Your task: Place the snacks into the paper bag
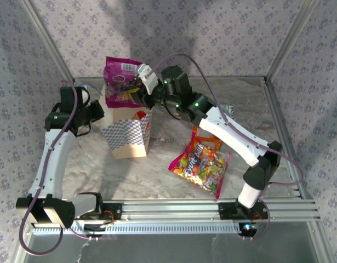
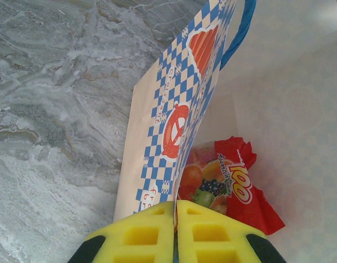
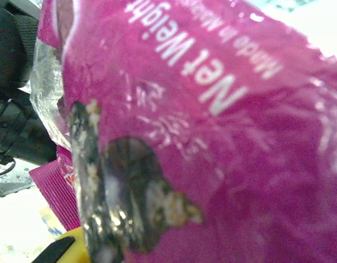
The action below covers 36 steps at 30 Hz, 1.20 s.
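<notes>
Marbled grey tabletop [image 1: 157,175]; cream paper bag [image 1: 127,141] stands upright, its checkered wall pinched between the left gripper's [image 2: 175,207] yellow pads [image 2: 141,235]. Right gripper [image 1: 142,90] clamps a glossy, crinkled purple packet [image 1: 119,82] above the bag's mouth. Red packet [image 2: 236,183] lies inside, multicoloured packet [image 1: 204,161] flat on the tabletop.

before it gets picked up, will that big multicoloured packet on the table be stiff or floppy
Probably floppy: the multicoloured packet lies flat with a rumpled surface. Its glossy film looks slippery, so a pinch at the pink edge may hold best.
</notes>
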Each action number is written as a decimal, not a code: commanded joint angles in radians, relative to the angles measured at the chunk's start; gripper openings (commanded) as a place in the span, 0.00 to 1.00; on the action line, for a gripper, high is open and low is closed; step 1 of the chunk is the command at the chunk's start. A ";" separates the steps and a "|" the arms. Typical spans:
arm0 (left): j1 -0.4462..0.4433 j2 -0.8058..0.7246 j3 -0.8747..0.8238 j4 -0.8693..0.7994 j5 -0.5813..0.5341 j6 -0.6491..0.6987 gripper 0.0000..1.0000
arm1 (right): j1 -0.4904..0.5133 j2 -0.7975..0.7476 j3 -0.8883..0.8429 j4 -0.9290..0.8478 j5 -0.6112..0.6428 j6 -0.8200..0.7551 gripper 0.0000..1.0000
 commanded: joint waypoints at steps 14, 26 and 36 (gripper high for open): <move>0.008 0.002 -0.008 -0.003 -0.008 0.027 0.06 | 0.015 0.096 0.147 0.007 0.111 -0.016 0.13; 0.009 0.007 -0.004 0.001 -0.010 0.025 0.06 | 0.021 0.202 0.302 -0.222 0.142 -0.012 0.13; 0.008 0.008 -0.002 0.001 -0.009 0.024 0.06 | 0.025 0.211 0.328 -0.326 0.136 0.020 0.15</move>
